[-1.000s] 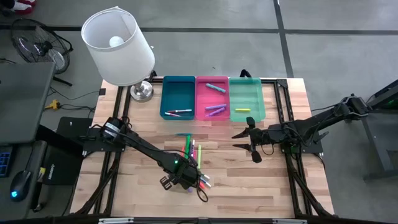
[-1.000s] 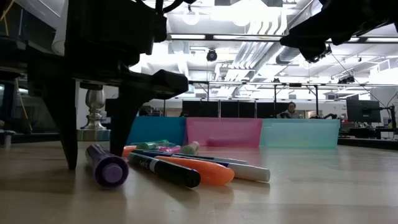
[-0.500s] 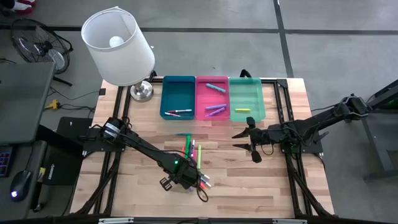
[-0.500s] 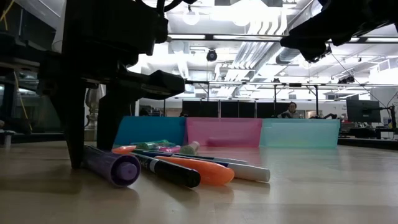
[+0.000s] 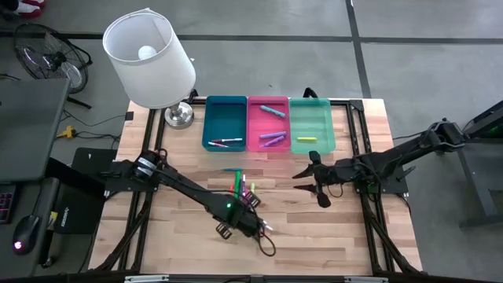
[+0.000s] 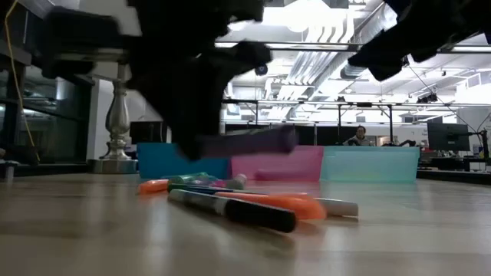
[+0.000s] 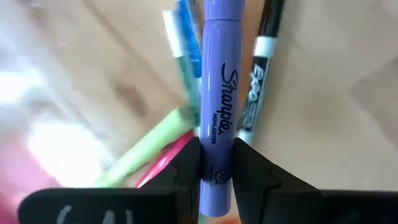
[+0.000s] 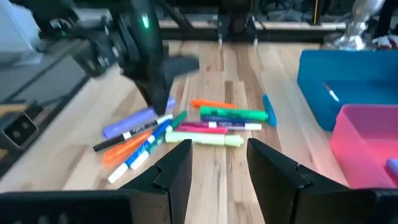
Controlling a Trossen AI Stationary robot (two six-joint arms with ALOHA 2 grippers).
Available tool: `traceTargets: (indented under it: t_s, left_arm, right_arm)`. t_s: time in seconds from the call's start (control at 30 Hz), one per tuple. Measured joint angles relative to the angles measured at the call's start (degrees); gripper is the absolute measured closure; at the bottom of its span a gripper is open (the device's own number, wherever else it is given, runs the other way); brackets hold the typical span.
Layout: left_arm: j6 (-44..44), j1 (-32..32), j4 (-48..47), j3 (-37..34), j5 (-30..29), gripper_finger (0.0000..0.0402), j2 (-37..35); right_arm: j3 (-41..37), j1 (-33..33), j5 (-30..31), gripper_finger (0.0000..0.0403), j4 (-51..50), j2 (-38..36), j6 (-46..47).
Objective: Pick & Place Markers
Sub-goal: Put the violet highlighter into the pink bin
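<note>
A purple marker point(image 7: 216, 87) hangs above the table with my left gripper point(image 7: 216, 171) shut on it. In the low view the purple marker point(image 6: 249, 142) is nearly level, clear of the wood. Beneath it, a heap of loose markers point(image 5: 242, 189) in green, pink, orange, blue and black lies flat on the table. My left gripper point(image 5: 250, 224) is near the table's front, right over the heap. My right gripper point(image 8: 217, 165) is open with nothing in it, raised at the table's right point(image 5: 314, 181). My left gripper pinches the purple marker's barrel close to one end point(image 7: 215, 163) between its two fingers point(image 7: 186, 168). The fingers come steeply from above and lie across the marker. The marker is lifted clear of the table, about level, its long part sticking out past the fingers.
Blue point(image 5: 225, 122), pink point(image 5: 269, 126) and green point(image 5: 312, 126) trays stand side by side at the table's far edge, the green one with a single marker, the others with a few. A white-shaded lamp point(image 5: 149, 59) stands at the far left corner. Bare wood lies between the heap and the trays.
My left gripper has shut on the purple marker, which lay on the table between its open fingers. It has then risen and gone a little toward the table's right, tipping as it went. The marker is now lifted clear; the black and orange markers beneath it have shifted a little.
</note>
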Motion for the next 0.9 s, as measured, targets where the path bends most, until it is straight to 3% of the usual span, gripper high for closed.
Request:
traceTargets:
  t_s: [0.2, 0.4, 0.63, 0.9]
  left_arm:
    - [-0.9, -0.1, -5.6, 4.9, -6.0, 0.0344, 0.0]
    - [-2.7, 0.0, -5.5, 8.0, -13.9, 0.0344, -0.1]
    - [-4.2, 2.7, -1.8, 9.3, -16.1, 0.0344, -0.2]
    - [-5.4, 7.7, -1.3, 9.2, -17.8, 0.0344, -3.3]
  right_arm:
    - [0.0, 0.0, 0.0, 0.0261, 1.4, 4.7, 0.8]
    - [0.0, 0.5, -0.4, 0.0261, 6.8, 11.1, -0.8]
    - [0.0, 4.0, 3.4, 0.0261, 14.4, 17.4, -8.3]
    - [0.0, 7.8, 10.4, 0.0261, 15.4, 17.6, -11.2]
